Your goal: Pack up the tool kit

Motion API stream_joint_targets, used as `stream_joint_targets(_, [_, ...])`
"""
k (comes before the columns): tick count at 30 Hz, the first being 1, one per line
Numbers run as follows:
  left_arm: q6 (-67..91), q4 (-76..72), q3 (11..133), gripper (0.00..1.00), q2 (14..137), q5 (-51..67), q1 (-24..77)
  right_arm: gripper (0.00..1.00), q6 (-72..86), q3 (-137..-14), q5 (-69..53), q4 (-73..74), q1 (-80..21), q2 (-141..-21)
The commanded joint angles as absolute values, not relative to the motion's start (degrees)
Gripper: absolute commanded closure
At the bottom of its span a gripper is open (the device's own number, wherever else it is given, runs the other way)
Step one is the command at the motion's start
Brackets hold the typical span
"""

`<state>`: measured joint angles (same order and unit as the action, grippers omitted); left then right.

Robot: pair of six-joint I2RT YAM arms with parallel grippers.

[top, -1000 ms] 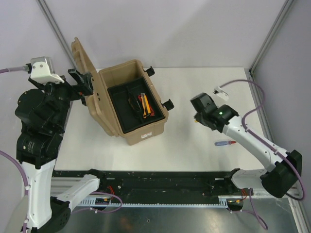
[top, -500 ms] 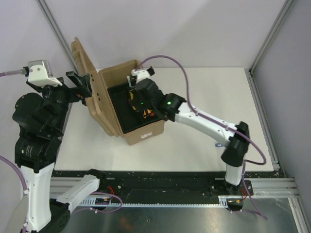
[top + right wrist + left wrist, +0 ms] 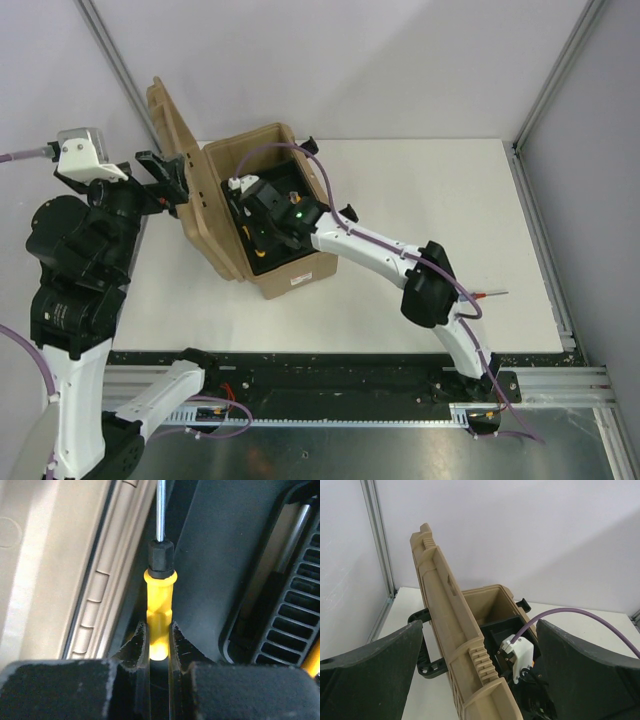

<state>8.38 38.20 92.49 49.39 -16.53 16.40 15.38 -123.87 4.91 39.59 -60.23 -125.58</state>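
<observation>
At the far left, the left gripper (image 3: 163, 172) is held high on a raised, folded arm. Its fingers are spread wide on either side of the upright lid of the tan plastic tool case (image 3: 215, 235). Whether the lid is touched cannot be told.

Inside the case, the yellow-handled screwdriver (image 3: 159, 600) is clamped at its butt end by the right gripper (image 3: 159, 640). It lies in the black plastic tray insert, between the case's hinge-side wall and a black tool, with its steel shaft pointing away from the wrist.

The placing step is judged to be nearly done. The tool should be lowered until it is borne by the tray floor and kept parallel to the wall, and the fingers should be parted only slightly, since little room is seen on either side.

The right arm is stretched leftward across the white table (image 3: 420, 200), with its wrist dipped into the case. Beside its elbow a small red-tipped screwdriver (image 3: 490, 294) lies unpacked.
</observation>
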Motion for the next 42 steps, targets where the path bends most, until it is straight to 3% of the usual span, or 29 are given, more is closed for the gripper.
stream_joint_targets(1, [7.29,36.68,91.79,0.01,49.34,-17.86,16.79,1.0,14.83,-128.54,4.34,44.07,-60.17,-127.23])
stream_joint_targets(4, [7.23,36.73,91.81,0.01,49.6,-17.72,16.8,0.98,15.07,-128.69,4.95,44.31,-59.9,-127.76])
stream_joint_targets(12, [6.63,36.69,92.02,0.01,50.02,-17.48,16.79,0.73,17.09,-128.61,6.27,45.66,-58.41,-128.72])
stream_joint_targets(27, [5.1,36.72,93.42,0.01,50.84,-19.07,16.99,0.44,20.35,-129.45,6.11,44.43,-55.28,-121.38])
stream_joint_targets(30, [5.05,36.68,93.55,0.01,50.83,-19.07,16.97,0.32,21.43,-119.83,11.56,37.66,-55.21,-113.47])
stream_joint_targets(33, [4.95,36.65,93.6,0.0,50.76,-19.28,17.02,0.26,24.38,-106.76,16.5,29.26,-54.01,-103.78])
stream_joint_targets(37, [4.92,36.66,93.53,0.01,50.68,-19.45,17.01,0.26,32.05,-93.94,22.76,26.11,-49.99,-93.06])
stream_joint_targets(42, [5.05,36.65,93.16,0.0,50.98,-19.36,17.09,0.29,44.52,-83.36,28.81,32.67,-43.96,-83.68])
